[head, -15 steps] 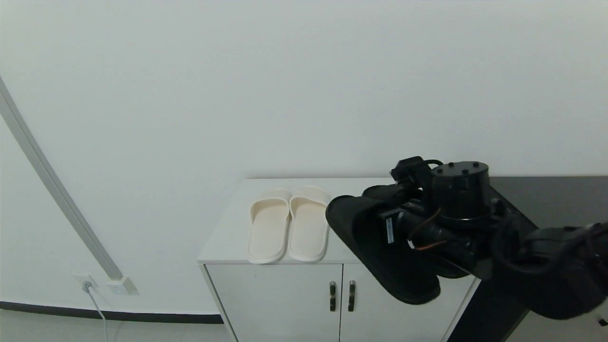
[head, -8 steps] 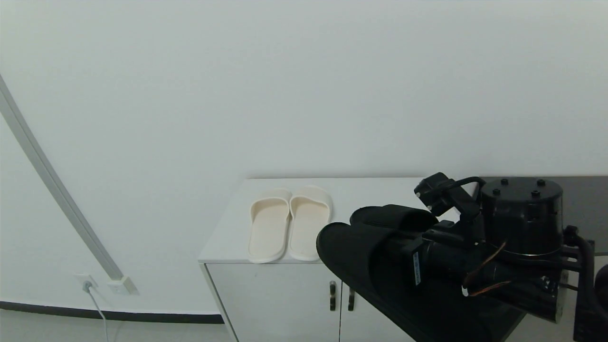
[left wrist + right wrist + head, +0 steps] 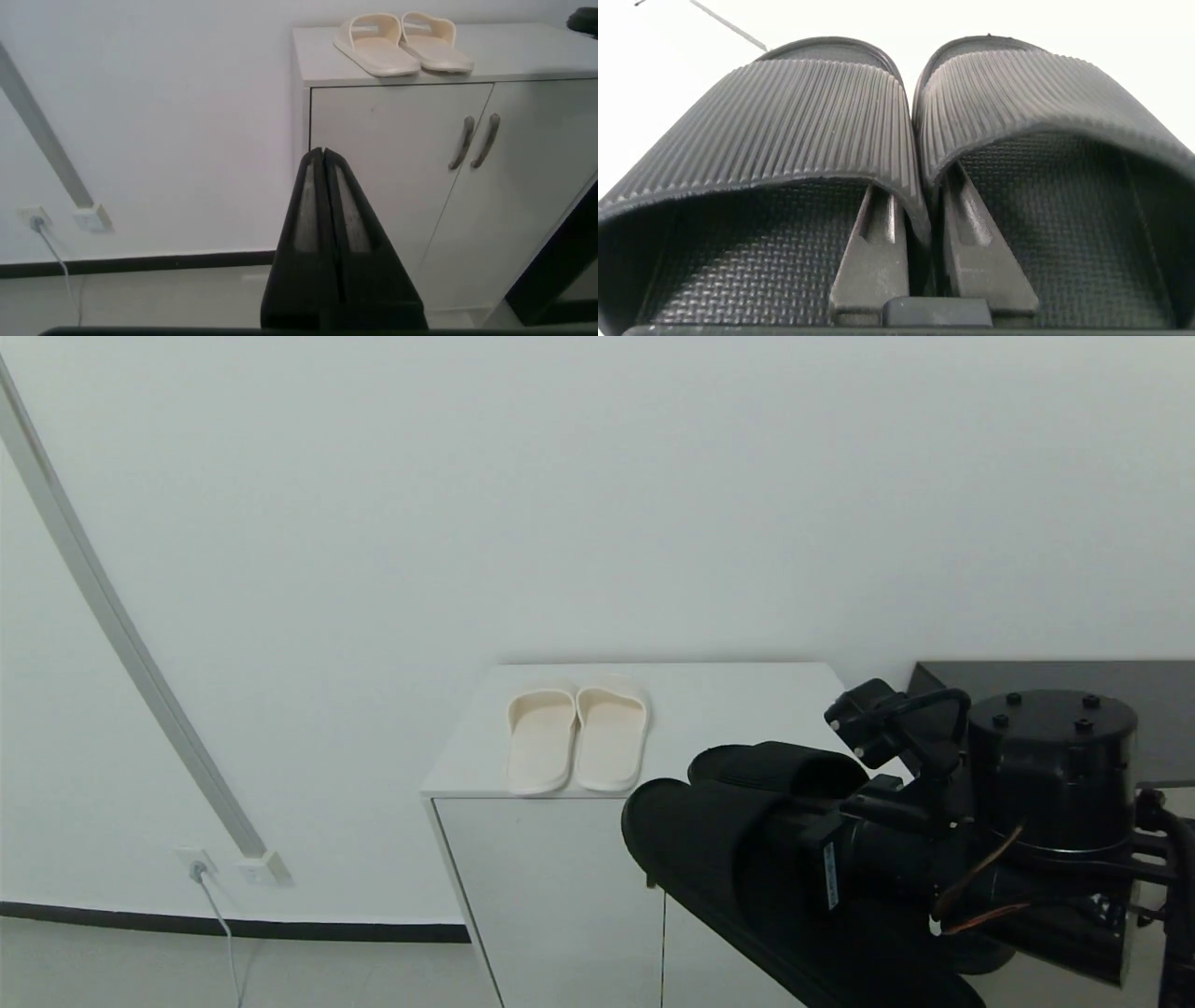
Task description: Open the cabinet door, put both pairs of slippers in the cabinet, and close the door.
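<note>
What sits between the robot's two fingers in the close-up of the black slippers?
The touching inner walls of the black slippers: the right gripper has one finger inside each, pinching them together, as the right wrist view shows.

White wall [image 3: 597,476], black skirting [image 3: 233,925], wall socket [image 3: 195,862]

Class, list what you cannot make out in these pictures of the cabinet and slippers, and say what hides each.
Cabinet inside: shut off by its closed doors, head and left wrist views.
Door handles: mostly covered by the black slippers in the head view.
Right gripper fingertips: tucked under the slipper straps, right wrist view.
Cabinet base: cut off by the head view's lower edge.
</note>
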Controlling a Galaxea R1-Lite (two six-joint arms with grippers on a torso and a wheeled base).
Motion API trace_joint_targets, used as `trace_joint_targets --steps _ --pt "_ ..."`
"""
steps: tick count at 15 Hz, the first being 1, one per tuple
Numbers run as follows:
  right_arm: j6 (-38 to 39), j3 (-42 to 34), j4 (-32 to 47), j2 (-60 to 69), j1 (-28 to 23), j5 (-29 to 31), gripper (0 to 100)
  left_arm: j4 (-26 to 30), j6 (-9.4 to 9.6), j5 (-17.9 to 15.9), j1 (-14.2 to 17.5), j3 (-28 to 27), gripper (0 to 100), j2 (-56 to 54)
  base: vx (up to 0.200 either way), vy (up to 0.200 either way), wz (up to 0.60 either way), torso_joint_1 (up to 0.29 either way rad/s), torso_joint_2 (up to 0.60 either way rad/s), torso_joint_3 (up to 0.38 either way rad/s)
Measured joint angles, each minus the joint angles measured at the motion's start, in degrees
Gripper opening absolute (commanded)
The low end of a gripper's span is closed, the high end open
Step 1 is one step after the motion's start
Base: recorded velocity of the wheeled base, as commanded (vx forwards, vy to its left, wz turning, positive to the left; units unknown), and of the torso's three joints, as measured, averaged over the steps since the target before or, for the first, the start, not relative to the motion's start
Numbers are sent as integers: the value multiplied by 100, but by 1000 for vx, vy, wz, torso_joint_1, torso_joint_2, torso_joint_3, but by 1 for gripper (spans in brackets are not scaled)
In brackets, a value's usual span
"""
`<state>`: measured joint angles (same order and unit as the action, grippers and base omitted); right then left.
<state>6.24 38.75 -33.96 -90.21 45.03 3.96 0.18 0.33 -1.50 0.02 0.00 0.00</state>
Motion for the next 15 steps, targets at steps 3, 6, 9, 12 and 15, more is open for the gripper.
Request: trace_joint_targets --steps 3,6,9,12,15 --pt "-9 -66 -38 46 17 -11 0 -2 2 0 0 0 0 0 0 0 0 0 0 0" --pt "-33 -166 -39 57 11 -148 0 0 2 0 0 0 0 0 0 0 0 0 0 0" --pt "-67 -193 -38 74 11 -145 0 0 5 0 0 0 0 0 0 0 0 0 0 0" --pt "-69 -216 -35 124 4 -148 0 0 5 0 0 0 0 0 0 0 0 0 0 0" --pt "-99 -232 -39 173 6 -150 0 -2 7 2 2 0 0 0 0 0 0 -62 143 86"
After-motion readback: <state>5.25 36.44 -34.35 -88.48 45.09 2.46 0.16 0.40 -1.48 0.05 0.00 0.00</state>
